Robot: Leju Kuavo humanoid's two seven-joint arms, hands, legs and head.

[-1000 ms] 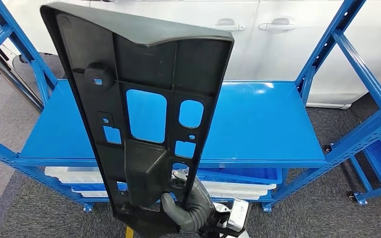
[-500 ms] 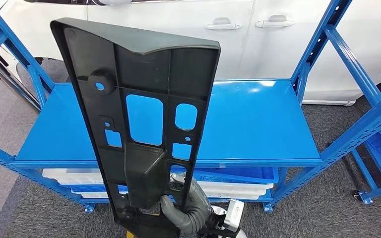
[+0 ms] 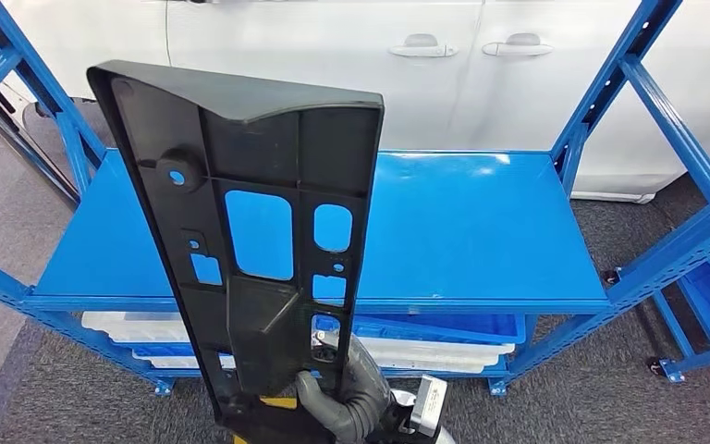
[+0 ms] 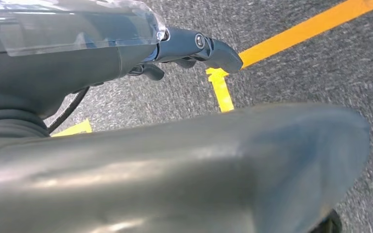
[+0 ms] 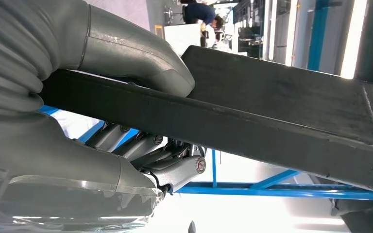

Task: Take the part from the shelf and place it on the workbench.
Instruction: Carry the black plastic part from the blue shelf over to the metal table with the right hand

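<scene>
Right hand (image 3: 351, 402) grips the lower end of the black part (image 3: 250, 231), thumb (image 5: 141, 58) on one face and fingers (image 5: 141, 148) on the other, holding it upright in front of the blue shelf (image 3: 462, 231) (its top deck bare blue). Left hand (image 4: 184, 48) hangs over grey floor with yellow lines (image 4: 291, 36), fingers extended, holding nothing.

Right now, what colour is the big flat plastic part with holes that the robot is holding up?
Black, clearest in the head view.
</scene>
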